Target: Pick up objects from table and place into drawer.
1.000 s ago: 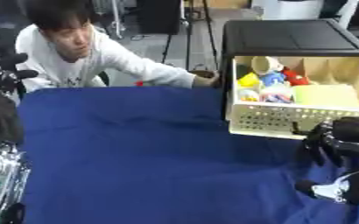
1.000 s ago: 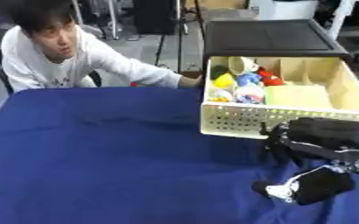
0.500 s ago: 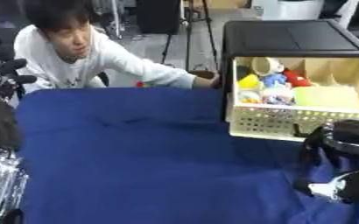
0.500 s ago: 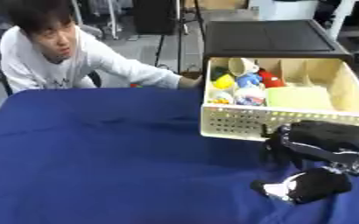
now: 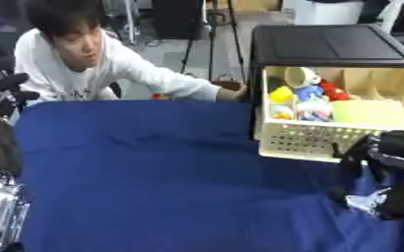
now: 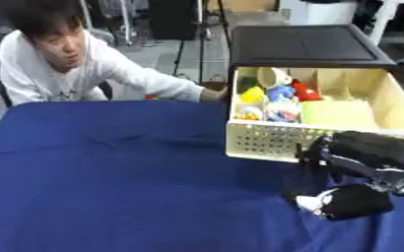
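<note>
The cream drawer (image 6: 274, 142) stands pulled open under a black-topped cabinet (image 6: 305, 45) at the table's far right. Inside lie a white cup (image 6: 273, 76), a yellow thing (image 6: 252, 93), a blue toy (image 6: 281, 92), a red thing (image 6: 305, 90) and a pale yellow pad (image 6: 330, 112). My right hand (image 6: 353, 202) pulls at the drawer's front, with a small white patch at its left tip. My left hand (image 5: 2, 91) is raised at the left edge, fingers up and spread, holding nothing.
A person leans over the table's far edge, one hand (image 6: 212, 93) against the cabinet's left side. A small red thing (image 6: 151, 97) shows at the far edge beside the sleeve. Blue cloth (image 6: 128, 167) covers the table.
My right hand has shifted slightly at the drawer front. The drawer has come out slightly further; the person and my left hand stay where they were.
</note>
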Robot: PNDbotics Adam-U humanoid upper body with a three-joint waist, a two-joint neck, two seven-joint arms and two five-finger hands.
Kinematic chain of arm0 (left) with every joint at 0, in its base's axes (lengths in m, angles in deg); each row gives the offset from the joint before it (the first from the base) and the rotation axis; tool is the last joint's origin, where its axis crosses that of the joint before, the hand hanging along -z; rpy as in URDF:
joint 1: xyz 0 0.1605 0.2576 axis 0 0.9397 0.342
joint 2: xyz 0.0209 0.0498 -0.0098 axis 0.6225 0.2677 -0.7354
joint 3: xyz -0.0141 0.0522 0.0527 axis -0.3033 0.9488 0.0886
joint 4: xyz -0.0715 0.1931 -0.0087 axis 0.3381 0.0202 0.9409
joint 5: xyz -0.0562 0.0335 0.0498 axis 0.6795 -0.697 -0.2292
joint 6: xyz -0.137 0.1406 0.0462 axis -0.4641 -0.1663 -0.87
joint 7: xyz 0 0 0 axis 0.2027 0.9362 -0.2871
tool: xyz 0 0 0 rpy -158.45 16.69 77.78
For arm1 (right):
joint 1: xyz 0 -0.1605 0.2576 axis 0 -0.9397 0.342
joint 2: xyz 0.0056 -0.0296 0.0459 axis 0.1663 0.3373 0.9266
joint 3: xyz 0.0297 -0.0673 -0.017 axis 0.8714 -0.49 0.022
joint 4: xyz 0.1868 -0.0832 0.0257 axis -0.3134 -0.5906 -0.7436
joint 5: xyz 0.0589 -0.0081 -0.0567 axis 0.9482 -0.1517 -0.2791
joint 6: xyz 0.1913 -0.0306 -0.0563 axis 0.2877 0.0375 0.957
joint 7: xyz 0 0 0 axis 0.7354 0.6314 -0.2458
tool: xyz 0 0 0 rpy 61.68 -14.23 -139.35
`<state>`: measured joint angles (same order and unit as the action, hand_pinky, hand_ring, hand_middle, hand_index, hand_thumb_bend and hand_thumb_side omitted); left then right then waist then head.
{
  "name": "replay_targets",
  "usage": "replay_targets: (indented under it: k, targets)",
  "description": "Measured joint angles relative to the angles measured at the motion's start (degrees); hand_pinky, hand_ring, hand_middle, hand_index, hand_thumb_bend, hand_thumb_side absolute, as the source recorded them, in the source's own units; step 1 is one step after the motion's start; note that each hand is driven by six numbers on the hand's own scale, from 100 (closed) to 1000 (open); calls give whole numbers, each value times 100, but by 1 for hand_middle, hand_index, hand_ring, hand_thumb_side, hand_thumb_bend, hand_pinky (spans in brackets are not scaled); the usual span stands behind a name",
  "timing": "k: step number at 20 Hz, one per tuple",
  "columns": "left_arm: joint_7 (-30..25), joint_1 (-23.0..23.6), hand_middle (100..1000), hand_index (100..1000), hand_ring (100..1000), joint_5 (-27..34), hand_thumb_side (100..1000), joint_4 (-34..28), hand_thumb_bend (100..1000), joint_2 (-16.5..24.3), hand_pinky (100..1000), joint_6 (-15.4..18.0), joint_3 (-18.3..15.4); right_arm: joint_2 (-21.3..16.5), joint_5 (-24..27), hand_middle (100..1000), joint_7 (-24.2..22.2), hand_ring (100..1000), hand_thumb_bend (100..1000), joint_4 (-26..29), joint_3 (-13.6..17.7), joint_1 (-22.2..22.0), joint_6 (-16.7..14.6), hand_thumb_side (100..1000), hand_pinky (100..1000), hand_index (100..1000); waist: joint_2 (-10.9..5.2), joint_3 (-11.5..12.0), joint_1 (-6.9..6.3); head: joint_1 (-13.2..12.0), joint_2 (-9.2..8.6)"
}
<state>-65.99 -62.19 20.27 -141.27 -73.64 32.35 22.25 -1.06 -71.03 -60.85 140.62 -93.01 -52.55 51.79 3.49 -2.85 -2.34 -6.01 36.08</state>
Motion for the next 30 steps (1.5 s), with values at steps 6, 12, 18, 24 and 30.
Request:
replay_targets:
  k: [6, 12, 18, 24, 30]
  targets:
    - [-25, -18, 696, 889, 650, 0, 948, 0, 445, -2, 546, 3, 0, -38, -142, 582, 74, 519, 365, 0, 42, -21, 56, 835, 132, 744, 65, 15, 1, 26, -90]
    - [-34, -43, 694, 889, 648, 0, 949, 0, 442, -11, 542, 12, 0, -71, -174, 600, 29, 541, 371, -8, 69, -23, 103, 819, 151, 747, 147, 51, 1, 75, -151]
    - [-33, -59, 693, 889, 646, 0, 951, 0, 440, -50, 539, 15, 0, -74, -197, 616, 12, 554, 366, -168, 72, -16, 120, 814, 161, 750, 209, 108, 4, 127, -235]
    - [-33, -68, 693, 889, 645, -1, 948, 0, 439, -67, 534, 16, 0, -72, -392, 645, 60, 574, 334, -478, 77, 36, 121, 830, 182, 762, 237, 131, 18, 171, -250]
    - [-26, -69, 692, 889, 644, -1, 950, 0, 436, -97, 533, 24, 0, -64, -633, 647, 195, 573, 343, -894, 143, 86, 109, 830, 178, 764, 233, 111, 22, 175, -292]
